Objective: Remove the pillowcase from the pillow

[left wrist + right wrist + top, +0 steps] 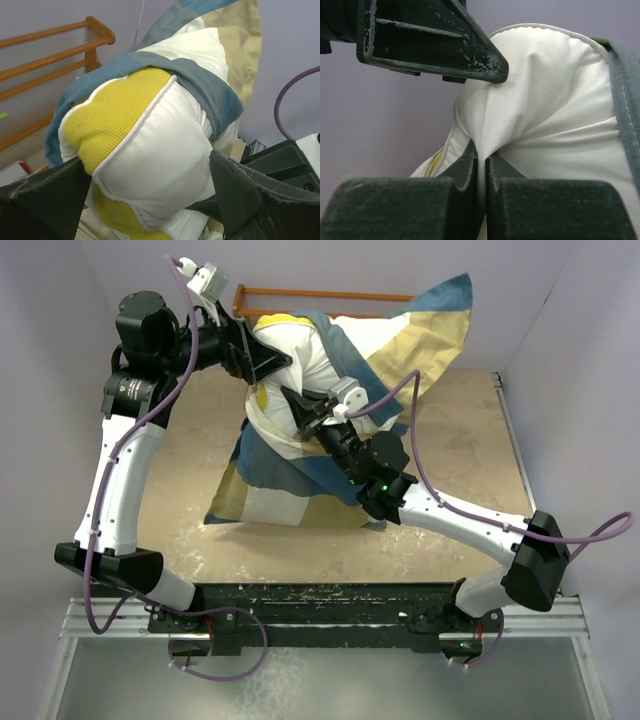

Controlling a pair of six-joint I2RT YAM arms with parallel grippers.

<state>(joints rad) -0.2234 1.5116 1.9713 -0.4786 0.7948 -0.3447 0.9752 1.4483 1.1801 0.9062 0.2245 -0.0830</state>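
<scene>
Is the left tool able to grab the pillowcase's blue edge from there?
Probably not: the left tool gapes around the bare pillow, and the pillowcase edge lies just beyond, the pillow's bulge between.

Bright even diffuse light; faint soft shadows; close foreground slightly soft.

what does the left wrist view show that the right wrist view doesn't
Only left wrist: most of the yellow mesh patch on the pillow, a wooden rack behind, and the tan part of the pillowcase. Only right wrist: the right gripper pinched shut on a fold of white pillow fabric. Both: the white pillow and the pillowcase's blue edge.
</scene>
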